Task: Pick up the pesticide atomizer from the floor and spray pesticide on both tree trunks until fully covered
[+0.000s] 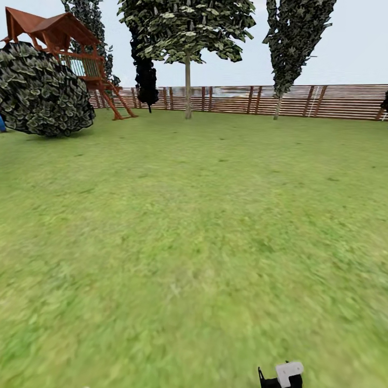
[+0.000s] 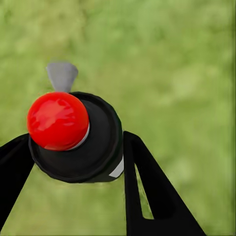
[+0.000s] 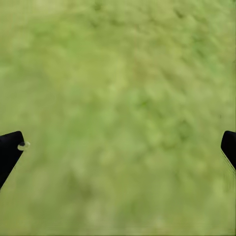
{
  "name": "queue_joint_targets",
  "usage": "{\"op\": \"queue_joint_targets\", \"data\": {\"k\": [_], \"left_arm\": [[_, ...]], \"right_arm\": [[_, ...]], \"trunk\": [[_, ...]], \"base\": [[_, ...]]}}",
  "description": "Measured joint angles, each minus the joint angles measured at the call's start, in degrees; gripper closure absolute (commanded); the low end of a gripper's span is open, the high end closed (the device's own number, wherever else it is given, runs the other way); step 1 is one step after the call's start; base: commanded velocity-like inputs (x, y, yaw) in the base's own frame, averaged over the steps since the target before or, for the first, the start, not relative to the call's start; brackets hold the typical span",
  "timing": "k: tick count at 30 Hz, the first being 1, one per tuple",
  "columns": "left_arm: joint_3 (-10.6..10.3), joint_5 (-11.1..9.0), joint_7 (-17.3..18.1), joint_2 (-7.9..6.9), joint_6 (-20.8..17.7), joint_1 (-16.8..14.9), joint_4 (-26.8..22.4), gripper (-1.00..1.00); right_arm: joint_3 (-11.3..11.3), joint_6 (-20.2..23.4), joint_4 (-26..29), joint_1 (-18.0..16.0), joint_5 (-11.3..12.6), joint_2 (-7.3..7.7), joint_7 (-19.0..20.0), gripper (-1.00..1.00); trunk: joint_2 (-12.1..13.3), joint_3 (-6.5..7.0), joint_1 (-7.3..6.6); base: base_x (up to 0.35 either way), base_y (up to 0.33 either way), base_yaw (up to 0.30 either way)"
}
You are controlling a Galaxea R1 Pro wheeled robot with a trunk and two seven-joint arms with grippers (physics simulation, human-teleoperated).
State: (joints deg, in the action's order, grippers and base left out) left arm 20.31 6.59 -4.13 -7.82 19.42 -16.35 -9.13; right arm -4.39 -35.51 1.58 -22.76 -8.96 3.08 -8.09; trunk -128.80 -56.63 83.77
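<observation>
Open lawn (image 1: pixel 194 242) reaches the far fence (image 1: pixel 302 101) and tree (image 1: pixel 187 81).

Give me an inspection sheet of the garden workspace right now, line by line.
Surface: green lawn, open ahead.
Job's things: atomizer, black body with red cap, between the left hand's fingers; pale-trunked tree far off by the fence, another to its right.
Clutter: nothing seen on the grass.
Grippers: left hand shut on the atomizer; right hand open, nothing in it, over grass.
Cables: nothing seen.
Surroundings: brown slat fence, wooden playhouse, big dark bush, near-black conifer.
</observation>
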Motion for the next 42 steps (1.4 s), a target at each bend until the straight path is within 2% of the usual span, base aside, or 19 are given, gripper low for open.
{"op": "queue_joint_targets", "data": {"k": [42], "left_arm": [[0.0,0.0,0.0,0.09,0.0,0.1,0.1,1.0]], "right_arm": [[0.0,0.0,0.0,0.0,0.0,0.0,0.0,-1.0]], "trunk": [[0.0,0.0,0.0]], "base": [[0.34,0.0,0.0]]}}
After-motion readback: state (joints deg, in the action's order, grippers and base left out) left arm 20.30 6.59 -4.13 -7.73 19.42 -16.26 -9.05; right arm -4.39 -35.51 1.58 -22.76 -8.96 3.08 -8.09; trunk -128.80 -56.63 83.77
